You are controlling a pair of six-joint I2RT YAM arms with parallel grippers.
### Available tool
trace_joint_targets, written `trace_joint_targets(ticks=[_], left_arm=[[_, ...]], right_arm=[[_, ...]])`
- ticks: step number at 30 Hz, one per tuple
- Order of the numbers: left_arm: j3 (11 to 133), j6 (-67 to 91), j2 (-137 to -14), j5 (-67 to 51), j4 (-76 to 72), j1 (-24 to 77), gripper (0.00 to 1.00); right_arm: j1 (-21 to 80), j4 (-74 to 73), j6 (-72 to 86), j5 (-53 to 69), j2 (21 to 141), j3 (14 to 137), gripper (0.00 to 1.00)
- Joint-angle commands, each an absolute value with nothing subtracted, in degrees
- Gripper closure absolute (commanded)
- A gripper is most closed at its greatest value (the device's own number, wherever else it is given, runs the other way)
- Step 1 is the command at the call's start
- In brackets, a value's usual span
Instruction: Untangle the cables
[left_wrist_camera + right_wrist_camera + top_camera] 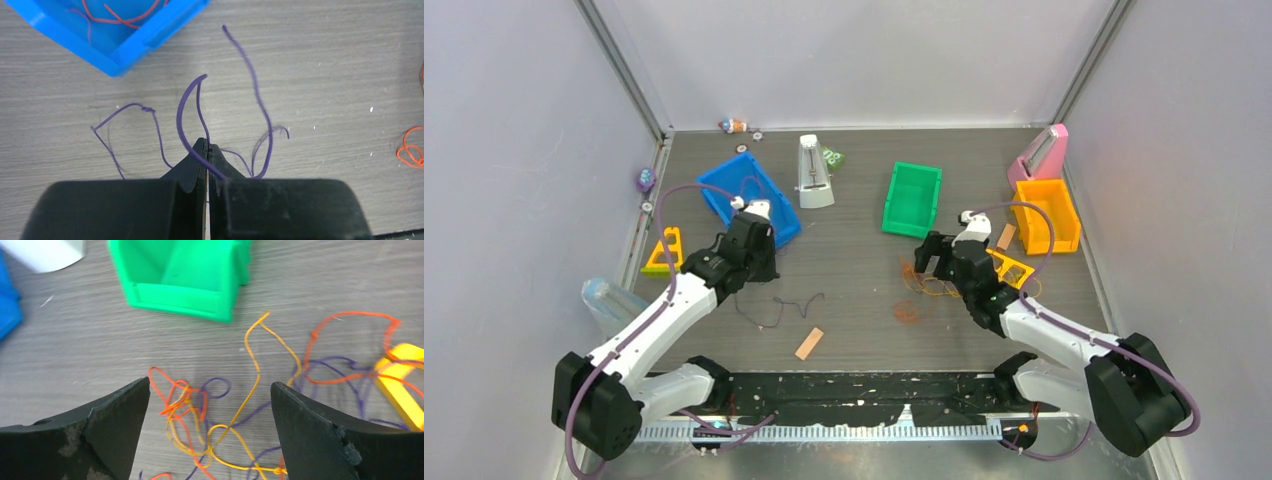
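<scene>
My left gripper point(207, 145) is shut on a dark purple cable point(189, 107) and holds a loop of it well above the table; the rest of that cable trails over the wood on both sides. In the top view the left gripper point(762, 272) is in front of the blue bin, with the purple cable point(780, 305) below it. My right gripper point(210, 385) is open and empty, and hovers over a tangle of orange-yellow, red and purple cables point(212, 427). In the top view the right gripper point(932, 262) is above this tangle point(921, 283).
A blue bin point(776, 203) holds a red cable point(120, 20). A green bin point(912, 200), an orange bin point(1046, 215), a pink object point(1039, 155) and a white metronome point(813, 172) stand behind. A yellow frame point(400, 385), a small red cable coil point(907, 312), a wooden stick point(809, 343) and a bottle point(609, 298) lie nearby.
</scene>
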State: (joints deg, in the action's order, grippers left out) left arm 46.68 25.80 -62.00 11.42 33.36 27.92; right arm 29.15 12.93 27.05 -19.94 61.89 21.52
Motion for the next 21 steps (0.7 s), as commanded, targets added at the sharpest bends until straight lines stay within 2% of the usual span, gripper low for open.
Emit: trace_joint_targets(ticks=[1,6,9,12,17,21], left_arm=[[43.8,28.4,-60.9,7.6,36.5,27.9,1.0],[40.3,30.5,-58.6,3.9,36.8,27.9,1.0],[39.6,30.9,-58.4,4.0,37.3,27.9,1.0],[39.4,30.6,-58.5,4.0,37.1,27.9,1.0],[40.0,30.6,-58.3,4.2,37.5,27.8,1.0],[39.4,30.2,-57.8,4.1,37.5,27.9,1.0]], right_arm=[[32.6,21.8,20.6,-10.2,61.7,21.4,0.02],[39.2,23.6,15.2,-2.6,63.6,25.6,0.0],[42.4,23.8,15.8,5.9,68.9,29.7,0.0],[47.3,24.4,16.0,7.3,75.5,32.5,0.02],[53.4,23.9,16.2,7.1,84.4,39.5,0.16],[57.0,25.7,17.2,6.8,92.0,44.4,0.21]])
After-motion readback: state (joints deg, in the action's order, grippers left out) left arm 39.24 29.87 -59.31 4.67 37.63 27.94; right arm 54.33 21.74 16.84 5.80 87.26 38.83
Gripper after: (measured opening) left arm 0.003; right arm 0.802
